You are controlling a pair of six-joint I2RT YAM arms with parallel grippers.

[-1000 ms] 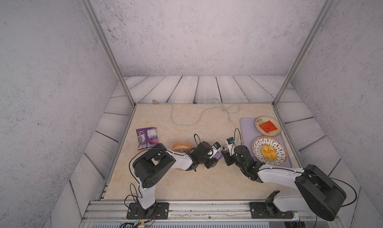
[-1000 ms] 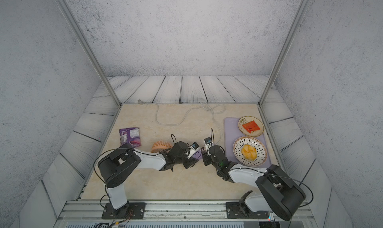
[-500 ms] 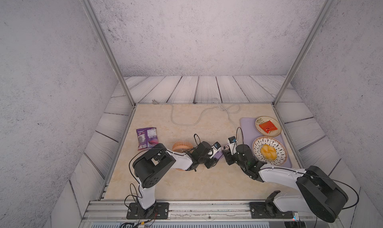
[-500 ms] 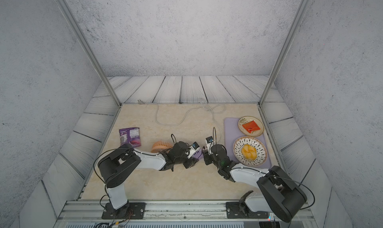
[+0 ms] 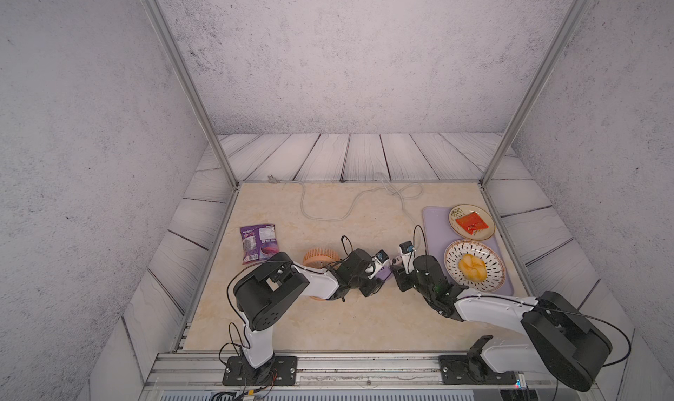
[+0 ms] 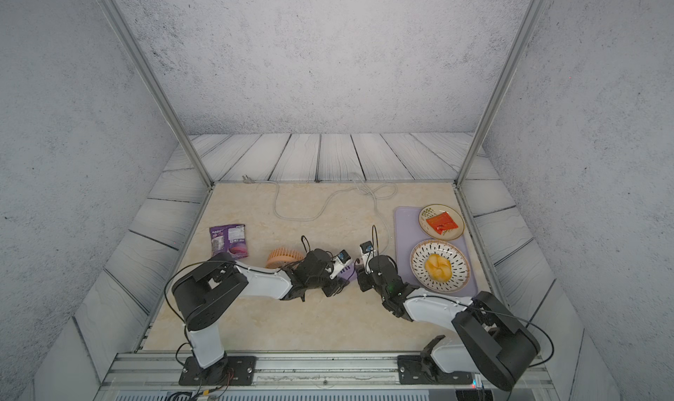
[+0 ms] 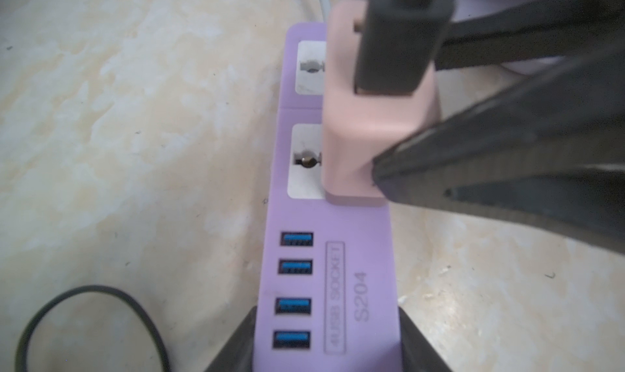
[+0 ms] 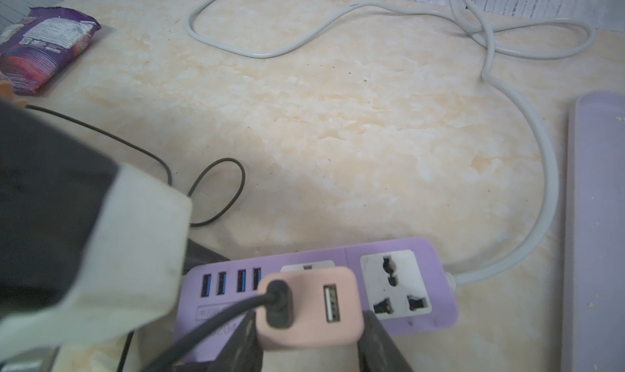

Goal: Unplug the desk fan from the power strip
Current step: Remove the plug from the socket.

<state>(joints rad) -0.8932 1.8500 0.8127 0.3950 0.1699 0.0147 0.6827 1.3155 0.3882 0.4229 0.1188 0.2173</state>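
Right jaws grip plug (image 8: pixel 309 333), left jaws grip power strip (image 7: pixel 358 252); arms low.

Both top views put you high above the near edge, looking down toward the far side with the whole table (image 5: pixel 364 322) in frame. Your wrist cameras sit very close, the right one facing far, and both share the power strip (image 7: pixel 338 221) and plug (image 7: pixel 365 123).

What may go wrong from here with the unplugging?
1. The left gripper holds only the USB end of the power strip, so the strip may tilt up when the right gripper pulls the plug.
2. The thin black cord loops close by and may snag.
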